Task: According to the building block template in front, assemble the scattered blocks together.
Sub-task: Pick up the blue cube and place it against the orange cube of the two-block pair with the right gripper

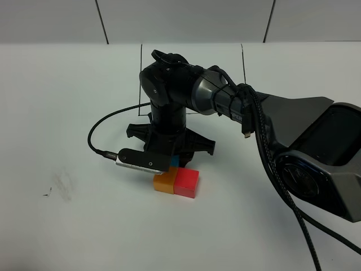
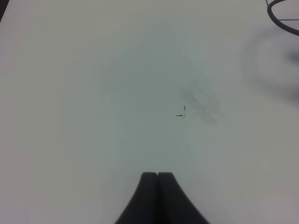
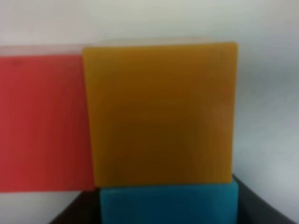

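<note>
An orange block (image 1: 163,182) and a red block (image 1: 186,182) lie side by side and touching on the white table. A sky-blue block (image 1: 174,161) sits right behind the orange one, pressed against it. My right gripper (image 1: 169,155) reaches in from the right and points down over the sky-blue block (image 3: 168,205), with its dark fingers (image 3: 254,203) against both of that block's sides. The template's cubes are hidden behind the right arm; only the thin black outline (image 1: 242,59) shows. My left gripper (image 2: 157,174) is shut over bare table, holding nothing.
A black cable (image 1: 98,132) loops through the air left of the right wrist. Faint smudges and a small pen mark (image 1: 58,187) lie at the front left. The right arm's forearm and elbow fill the right side.
</note>
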Robot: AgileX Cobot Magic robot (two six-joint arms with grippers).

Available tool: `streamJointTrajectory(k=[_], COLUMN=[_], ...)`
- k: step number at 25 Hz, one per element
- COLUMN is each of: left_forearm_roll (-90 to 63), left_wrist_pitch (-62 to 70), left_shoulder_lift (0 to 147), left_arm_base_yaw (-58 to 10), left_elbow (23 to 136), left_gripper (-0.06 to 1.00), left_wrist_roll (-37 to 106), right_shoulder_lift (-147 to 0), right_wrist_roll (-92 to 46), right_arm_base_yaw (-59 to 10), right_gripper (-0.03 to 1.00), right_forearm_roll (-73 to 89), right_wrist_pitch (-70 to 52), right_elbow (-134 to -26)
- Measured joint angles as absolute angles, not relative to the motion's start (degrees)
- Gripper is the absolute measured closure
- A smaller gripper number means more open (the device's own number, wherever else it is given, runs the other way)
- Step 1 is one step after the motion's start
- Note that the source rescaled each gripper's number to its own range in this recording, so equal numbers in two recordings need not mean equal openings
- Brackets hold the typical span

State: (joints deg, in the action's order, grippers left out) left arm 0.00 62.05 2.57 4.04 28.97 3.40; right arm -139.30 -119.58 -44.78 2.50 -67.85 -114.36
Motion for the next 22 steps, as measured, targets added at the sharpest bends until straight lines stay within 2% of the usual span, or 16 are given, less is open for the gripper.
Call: streamJointTrajectory(k=[5, 8, 22], left_forearm_roll=[0.0, 0.0, 0.0], left_wrist_pitch=[62.0, 62.0, 62.0], left_shoulder_lift=[2.6, 2.6, 2.6], left_arm_base_yaw=[4.0, 4.0, 4.0], left_elbow=[29.0, 29.0, 29.0], left_gripper=[0.94, 0.94, 0.94], left_wrist_roll=[3.4, 3.4, 3.4], right_shoulder_lift=[-139.3, -139.3, -138.6], right_wrist_roll=[-119.2, -119.2, -119.0], right_arm_base_yaw=[-44.8, -44.8, -44.8], right_gripper=[0.31, 0.25, 0.23], right_forearm_roll=[2.6, 2.6, 2.4], right_wrist_pitch=[-67.4, -67.4, -67.7], right_elbow=[-114.4, -114.4, -114.4])
